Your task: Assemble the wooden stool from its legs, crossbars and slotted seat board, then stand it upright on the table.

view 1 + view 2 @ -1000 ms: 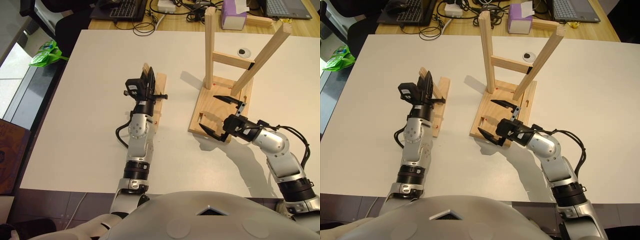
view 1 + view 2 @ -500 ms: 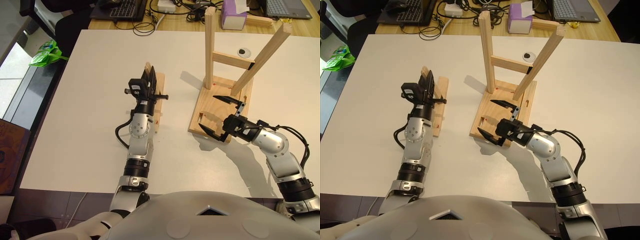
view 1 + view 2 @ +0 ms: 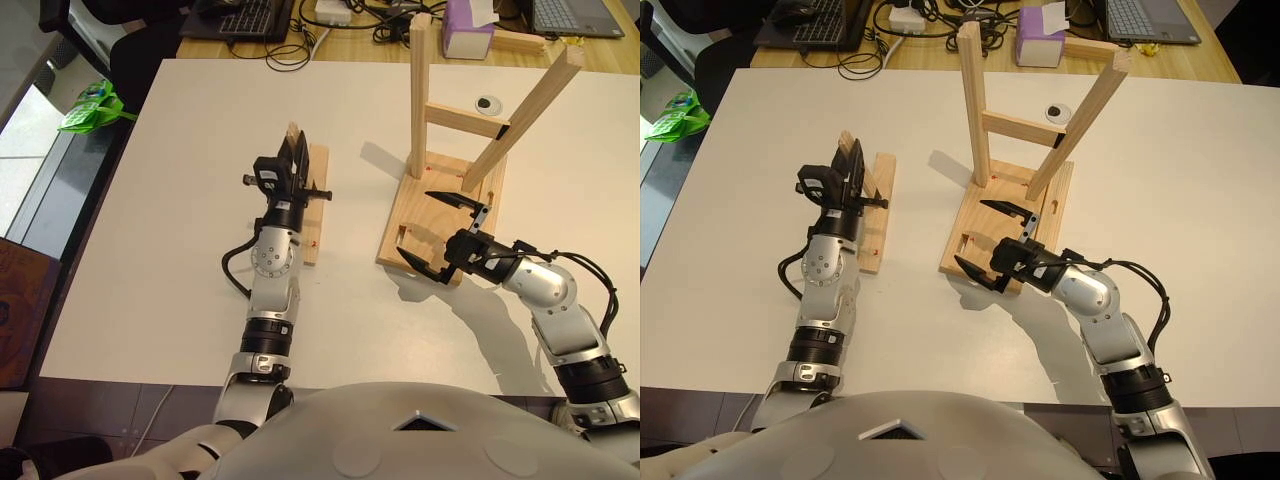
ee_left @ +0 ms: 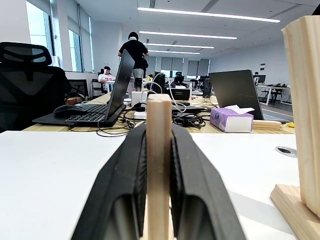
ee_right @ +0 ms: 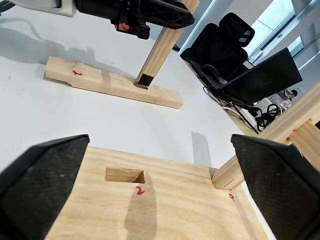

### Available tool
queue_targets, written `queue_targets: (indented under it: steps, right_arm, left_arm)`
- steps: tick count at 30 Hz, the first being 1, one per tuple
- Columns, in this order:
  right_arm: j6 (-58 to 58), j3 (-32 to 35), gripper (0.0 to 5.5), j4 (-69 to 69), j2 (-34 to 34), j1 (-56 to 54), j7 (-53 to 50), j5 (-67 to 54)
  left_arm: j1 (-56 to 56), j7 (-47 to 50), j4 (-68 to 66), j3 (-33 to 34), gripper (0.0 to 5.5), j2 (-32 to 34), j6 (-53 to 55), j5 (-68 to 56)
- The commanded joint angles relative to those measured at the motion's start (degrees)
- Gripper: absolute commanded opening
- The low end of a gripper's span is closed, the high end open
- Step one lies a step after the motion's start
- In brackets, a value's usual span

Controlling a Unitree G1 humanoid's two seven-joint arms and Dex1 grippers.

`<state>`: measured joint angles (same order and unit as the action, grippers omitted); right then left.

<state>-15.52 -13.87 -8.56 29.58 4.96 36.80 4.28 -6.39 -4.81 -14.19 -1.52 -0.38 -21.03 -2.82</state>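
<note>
The slotted seat board (image 3: 425, 215) lies flat on the table with two legs (image 3: 420, 90) and a crossbar (image 3: 465, 120) standing up from its far end. My right gripper (image 3: 418, 225) is open, its fingers (image 5: 40, 175) spread over the board's near end by an empty slot (image 5: 125, 175). To the left, another leg (image 3: 315, 210) lies flat on the table, and a short wooden bar (image 4: 159, 165) rises from it. My left gripper (image 3: 293, 170) is shut on that bar, whose lower end (image 5: 142, 80) meets the lying leg.
Along the far edge behind the white table (image 3: 180, 260) are a purple tissue box (image 3: 468, 28), cables and laptops. A small dark round object (image 3: 487, 102) lies near the standing legs. A green bag (image 3: 92, 108) sits off the table's left side.
My left gripper and the bar-and-leg piece it holds have turned a little. The right gripper and the seat board have not moved.
</note>
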Motion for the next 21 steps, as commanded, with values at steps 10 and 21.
queue_targets:
  steps: [10,21]
  right_arm:
    - [0.05,0.13,5.4,0.69,0.89,-1.79,1.3,-0.52]
    - [-0.04,0.63,5.4,1.04,0.89,-1.98,1.61,-0.78]
  left_arm:
    - [-1.77,1.93,-19.6,-0.72,0.41,-1.6,-11.3,3.94]
    - [-2.19,2.02,-23.52,-0.53,0.41,0.05,-13.92,5.44]
